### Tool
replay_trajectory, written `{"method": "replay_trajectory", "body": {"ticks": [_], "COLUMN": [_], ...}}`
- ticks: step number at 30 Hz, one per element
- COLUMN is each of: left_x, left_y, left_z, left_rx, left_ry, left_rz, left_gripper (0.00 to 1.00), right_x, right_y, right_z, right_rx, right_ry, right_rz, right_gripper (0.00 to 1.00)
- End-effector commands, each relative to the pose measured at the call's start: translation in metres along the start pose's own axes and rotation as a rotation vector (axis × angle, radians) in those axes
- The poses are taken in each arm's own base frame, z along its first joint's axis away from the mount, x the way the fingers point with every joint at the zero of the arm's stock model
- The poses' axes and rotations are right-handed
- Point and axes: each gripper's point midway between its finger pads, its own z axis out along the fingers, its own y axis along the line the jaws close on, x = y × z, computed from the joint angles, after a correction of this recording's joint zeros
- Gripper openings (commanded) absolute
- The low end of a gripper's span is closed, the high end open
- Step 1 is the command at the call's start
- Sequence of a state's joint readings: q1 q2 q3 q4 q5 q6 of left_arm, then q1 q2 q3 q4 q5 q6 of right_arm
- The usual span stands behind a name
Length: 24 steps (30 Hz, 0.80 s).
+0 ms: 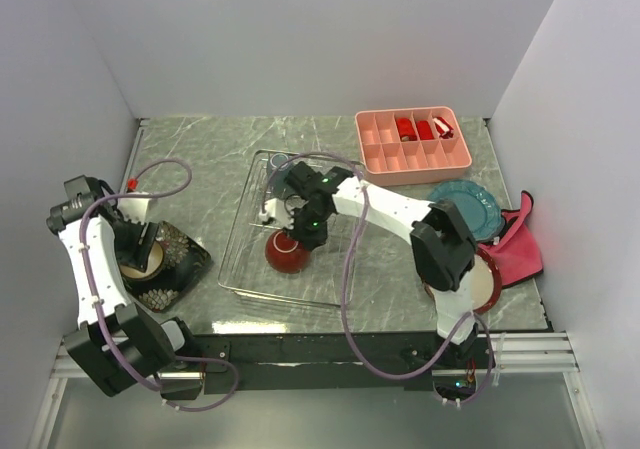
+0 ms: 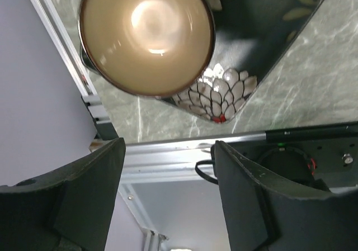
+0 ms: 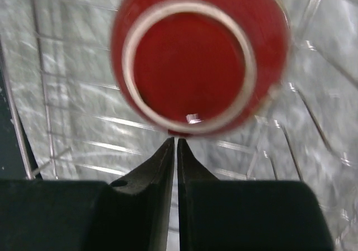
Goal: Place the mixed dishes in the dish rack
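red bowl point(image 1: 287, 253) upside down in dish rack point(image 1: 248, 271); small dark bowl point(image 2: 146, 36) upright on black floral plate point(image 1: 186, 259)

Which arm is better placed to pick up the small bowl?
Left. The left end effector hovers open over the small bowl; the right end effector is shut in the rack beside the red bowl.

Top camera overlooks my grey marbled counter point(image 1: 200, 149) from behind. Wrist cameras look closely down on bowls it also shows: right, glossy red bowl point(image 3: 190, 61); left, cream-lined dark bowl point(image 2: 146, 36).

Bright even light, glare inside the small dark bowl point(image 2: 146, 36), red bowl point(image 3: 190, 55) blurred
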<state>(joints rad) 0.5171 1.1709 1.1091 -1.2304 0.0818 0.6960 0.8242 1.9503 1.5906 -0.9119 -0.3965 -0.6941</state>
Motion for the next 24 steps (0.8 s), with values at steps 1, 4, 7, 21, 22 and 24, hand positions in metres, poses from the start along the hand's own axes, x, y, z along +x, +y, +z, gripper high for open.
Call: {"method": "replay_trajectory", "body": {"ticks": [1,4,7,21,22,24], "left_x": [0.020,0.031,0.038,0.037,0.037,0.029], "left_y": [-0.005,-0.002,-0.002,-0.028,-0.030,-0.030], "left_z": [-0.011,-0.016,-0.019,-0.006,-0.002,0.001], "left_rx": [-0.005,-0.029,-0.036,0.108,0.131,0.174], "left_ry": [0.029,0.050,0.071,-0.026,-0.022,-0.019], "left_rz": [0.064,0.084,0.085,0.452,0.437,0.383], "left_gripper": [0.71,0.72,0.72,0.74,0.73,0.72], "right_x": [-0.043,-0.063,-0.082,-0.057,-0.060,-0.054], "right_y": [0.002,0.000,-0.007,-0.020,-0.014,-0.015], "right_z": [0.006,0.013,0.016,-0.075,-0.096,-0.110], "right_rx": [-0.021,-0.029,-0.017,0.127,0.157,0.200], "right_ry": [-0.088,-0.126,-0.165,-0.223,-0.261,-0.288], "right_rz": [-0.091,-0.113,-0.118,-0.015,-0.033,-0.007], "right_gripper": [0.14,0.14,0.14,0.49,0.57,0.66]}}
